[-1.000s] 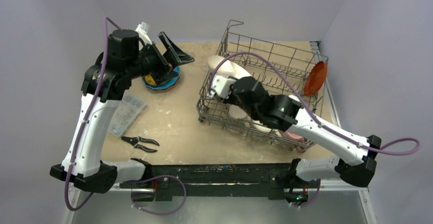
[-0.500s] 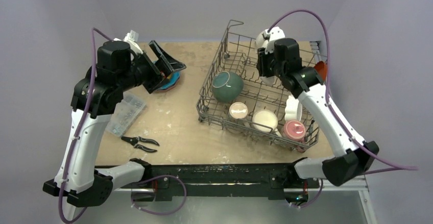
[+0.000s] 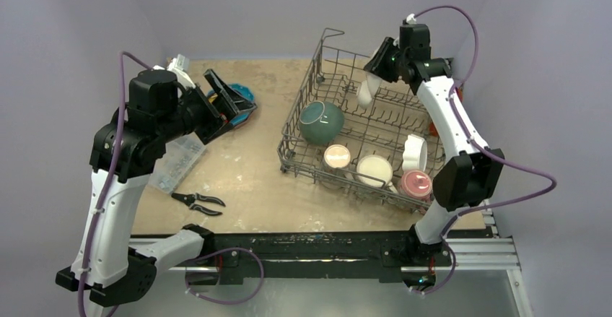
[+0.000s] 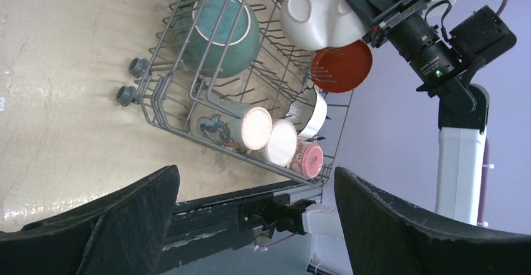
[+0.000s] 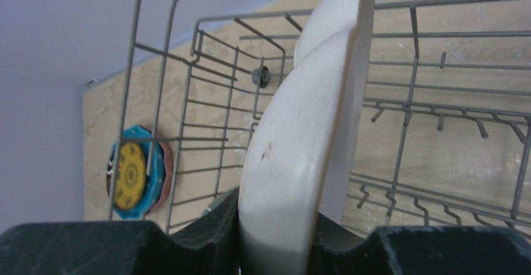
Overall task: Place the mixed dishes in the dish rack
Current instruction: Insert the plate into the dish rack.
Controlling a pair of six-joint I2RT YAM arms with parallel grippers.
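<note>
The dish rack [image 3: 296,111], centre right, already has a teal bowl [image 3: 321,122] and 3 mugs [image 3: 374,170]; right pincer [image 3: 374,76] grips a white plate [image 3: 366,92] above it; left pincer [image 3: 220,111] gapes wide near unloaded plates [image 3: 244,113], upper left

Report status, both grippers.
Right gripper shut on white plate over dish rack. Left gripper open by plate stack. No obstruction seen.
</note>
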